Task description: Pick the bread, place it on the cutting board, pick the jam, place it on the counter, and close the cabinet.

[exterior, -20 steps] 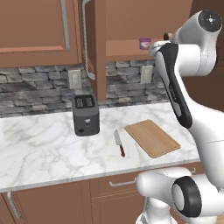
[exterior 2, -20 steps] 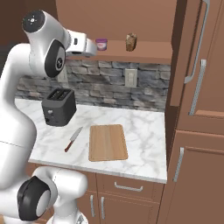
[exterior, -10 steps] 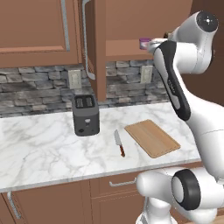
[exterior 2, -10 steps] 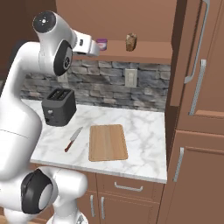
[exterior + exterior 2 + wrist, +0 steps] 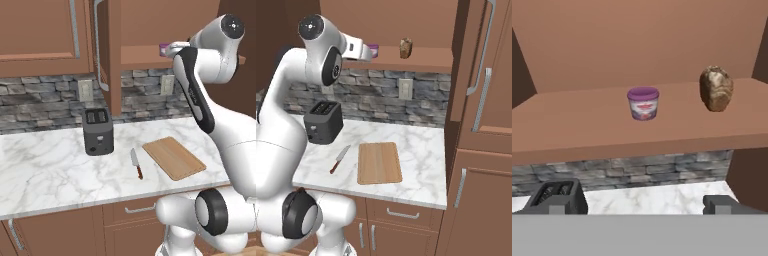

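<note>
Gripper (image 5: 640, 207) jaws apart, empty, aimed at shelf front edge: purple jam jar is centred, dark-brown crusty bread lump (image 5: 716, 88) off to the right.

In the left base view the white arm's upper link covers part of the small purple jam jar (image 5: 164, 48) on the brown wooden shelf (image 5: 145, 64), and hides the shelf's far stretch. Beneath that shelf, in the hand view, the black toaster (image 5: 556, 196) is cut by the bottom band. The jar's label print (image 5: 644, 107) is too small to read.
</note>
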